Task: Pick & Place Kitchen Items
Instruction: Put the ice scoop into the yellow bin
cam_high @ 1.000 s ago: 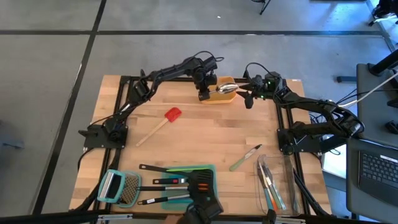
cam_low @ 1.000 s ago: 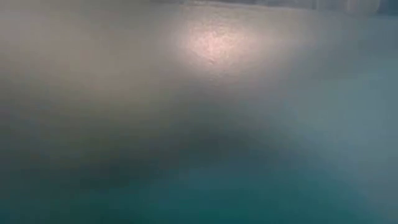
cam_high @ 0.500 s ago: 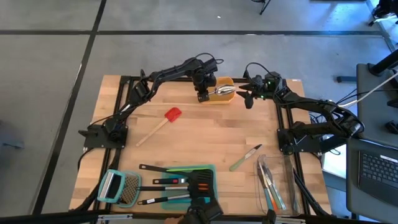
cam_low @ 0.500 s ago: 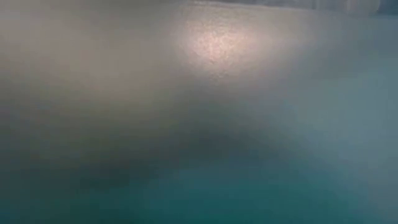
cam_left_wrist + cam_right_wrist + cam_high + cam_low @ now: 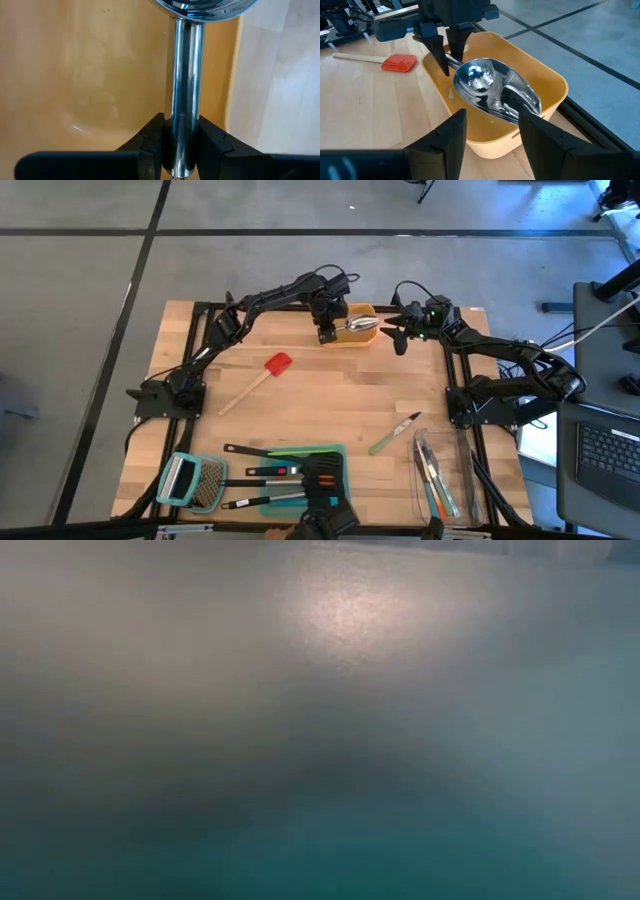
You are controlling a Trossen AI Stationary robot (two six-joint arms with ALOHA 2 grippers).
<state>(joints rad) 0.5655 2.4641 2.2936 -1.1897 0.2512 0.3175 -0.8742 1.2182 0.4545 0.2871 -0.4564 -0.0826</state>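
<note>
A silver scoop (image 5: 360, 326) hangs with its bowl (image 5: 495, 92) inside the orange container (image 5: 352, 338), which stands at the table's far edge. My left gripper (image 5: 326, 332) is at the container's left end and is shut on the scoop's handle. My right gripper (image 5: 396, 338) is open and empty just right of the container. In the right wrist view its fingers (image 5: 451, 142) stand apart on the near side of the container's rim (image 5: 540, 75). The low view shows only a blur. My left gripper pinches the scoop's round silver handle (image 5: 183, 135) between its two fingers, near the handle's free end. The fingers (image 5: 439, 50) come from above, pointing down, and lie across the handle. The bowl reaches out over the container's inside; whether it touches the bottom I cannot tell.
A red spatula with a wooden handle (image 5: 262, 375) lies left of centre. A green-handled knife (image 5: 393, 435) lies at the right. A clear container with utensils (image 5: 440, 475) is at the near right. A teal tray with black turners (image 5: 300, 470) and a grater (image 5: 190, 482) are at the near edge.
</note>
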